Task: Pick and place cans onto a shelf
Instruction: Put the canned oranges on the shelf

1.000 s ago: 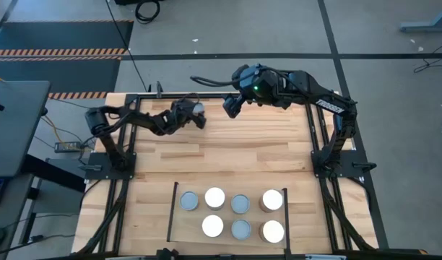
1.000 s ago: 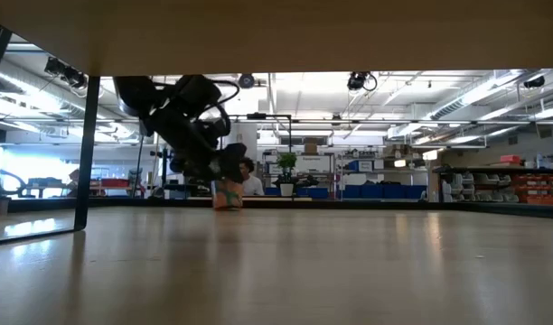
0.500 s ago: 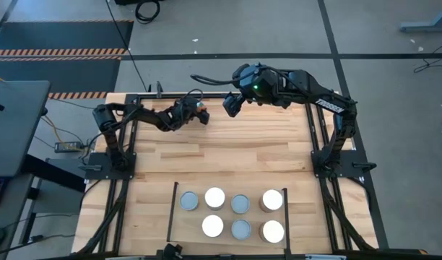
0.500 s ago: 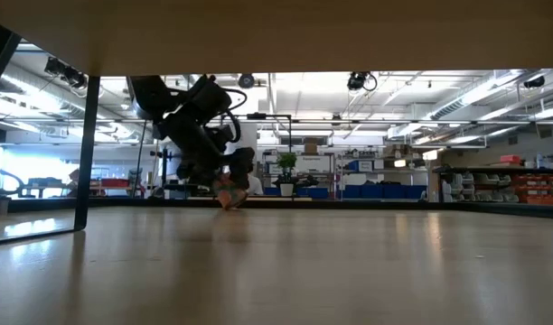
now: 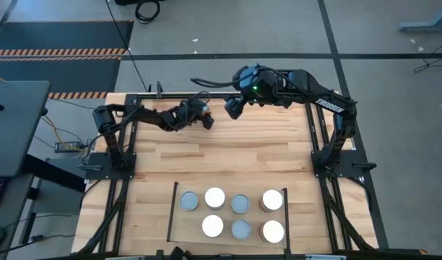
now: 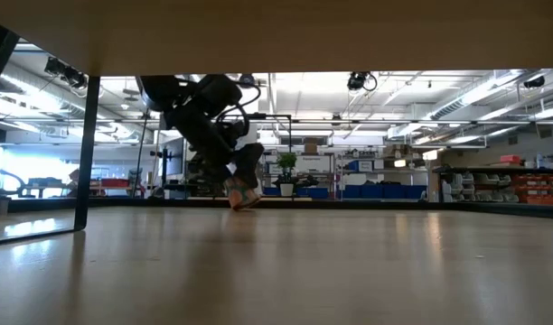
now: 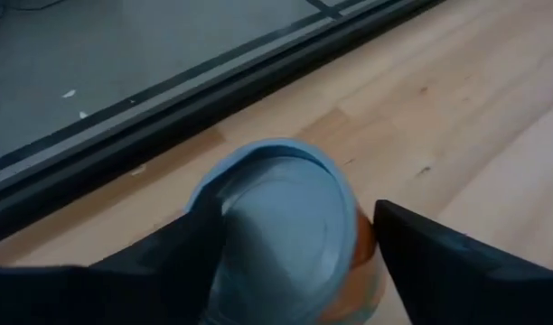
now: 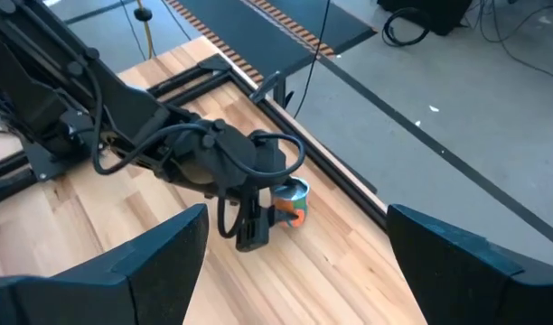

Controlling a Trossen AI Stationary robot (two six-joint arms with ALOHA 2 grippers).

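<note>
My left hand (image 5: 205, 115) is reaching along the far edge of the surface (image 5: 228, 155), near the black rail that borders it, and its two fingers (image 7: 439, 262) stand either side of the can with the orange-brown side (image 7: 290, 239). From my left wrist I see that can's grey round top between the fingers, with one finger touching the can's side and a narrow gap showing at the other, so I cannot tell whether I am truly pinching it or only bracketing it. From my right wrist the same can (image 8: 292, 200) shows at the tip of my left hand (image 8: 258, 221), sitting on the pale planks just beside the rail. At table height the left hand (image 6: 243, 185) hangs low over the planks with the can (image 6: 243, 196) at its tip, looking tilted. My right hand (image 5: 232, 107) hovers above the far edge just beside the left one, fingers spread and holding nothing. The shelf (image 5: 228, 214), the pale panel between two thin black bars at the near edge of the surface, carries seven cans in two rows: four in the far row (image 5: 214, 197) and three in the near row (image 5: 240, 230), some bright white, some dull grey, all upright and well apart from both hands.
</note>
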